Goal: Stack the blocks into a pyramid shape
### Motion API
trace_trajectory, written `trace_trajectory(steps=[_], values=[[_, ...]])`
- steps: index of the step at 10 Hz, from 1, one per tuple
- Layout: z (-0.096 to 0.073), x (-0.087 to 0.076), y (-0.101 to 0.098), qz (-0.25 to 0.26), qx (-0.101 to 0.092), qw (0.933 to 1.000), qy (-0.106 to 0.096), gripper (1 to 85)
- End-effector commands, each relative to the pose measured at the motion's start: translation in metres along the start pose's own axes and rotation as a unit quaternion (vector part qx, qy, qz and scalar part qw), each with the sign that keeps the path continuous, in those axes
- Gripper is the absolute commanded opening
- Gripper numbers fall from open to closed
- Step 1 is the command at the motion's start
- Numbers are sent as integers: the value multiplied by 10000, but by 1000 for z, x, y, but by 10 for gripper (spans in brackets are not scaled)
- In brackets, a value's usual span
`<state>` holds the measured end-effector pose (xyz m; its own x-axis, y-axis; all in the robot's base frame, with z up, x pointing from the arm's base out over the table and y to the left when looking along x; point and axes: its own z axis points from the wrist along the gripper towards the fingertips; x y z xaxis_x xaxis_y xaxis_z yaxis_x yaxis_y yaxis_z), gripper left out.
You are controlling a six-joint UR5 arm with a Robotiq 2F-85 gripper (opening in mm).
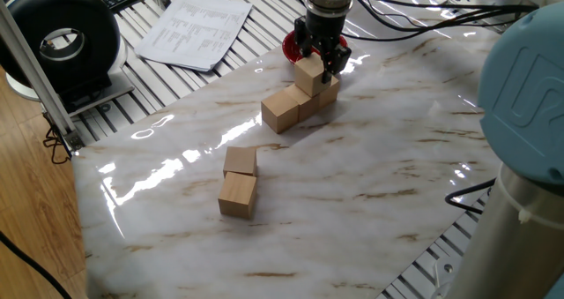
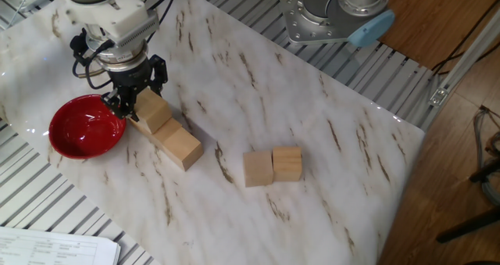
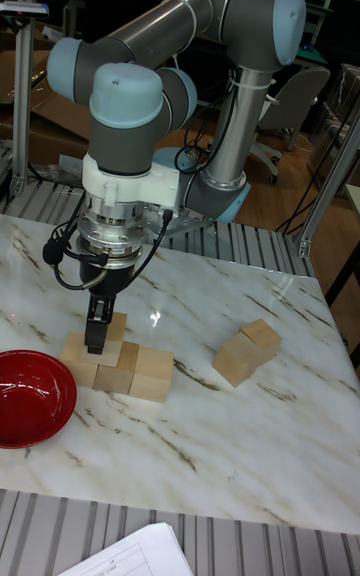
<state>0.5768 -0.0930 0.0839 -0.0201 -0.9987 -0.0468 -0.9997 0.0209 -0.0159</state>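
Note:
Three tan wooden blocks form a row on the marble table beside the red bowl (image 2: pixel 84 126), with the front block (image 1: pixel 280 110) (image 2: pixel 183 148) at the row's near end. A fourth block (image 1: pixel 309 72) (image 2: pixel 154 112) (image 3: pixel 85 348) rests on top of the row at the bowl end. My gripper (image 1: pixel 316 63) (image 2: pixel 139 99) (image 3: pixel 100 328) points straight down with its fingers shut on this top block. Two more blocks (image 1: pixel 239 177) (image 2: pixel 272 166) (image 3: pixel 246 349) sit side by side, touching, out in the middle of the table.
The red bowl (image 1: pixel 289 45) (image 3: pixel 30 398) stands right behind the row, close to my gripper. Papers (image 1: pixel 196 27) and a black round device (image 1: pixel 62 43) lie off the marble on the slatted frame. The arm's base (image 2: pixel 336 15) stands at one table edge.

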Motion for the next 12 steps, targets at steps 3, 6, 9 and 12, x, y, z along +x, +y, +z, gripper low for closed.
trace_trajectory(steps=[3,6,9,12], values=[[-1,-3,-6,-79,109,9999,-89,73],[-1,-2,-7,-125,133,9998,-81,117],[-1,2,-7,-189,133,9997,-3,160],[0,2,-6,-173,118,9998,-18,210]])
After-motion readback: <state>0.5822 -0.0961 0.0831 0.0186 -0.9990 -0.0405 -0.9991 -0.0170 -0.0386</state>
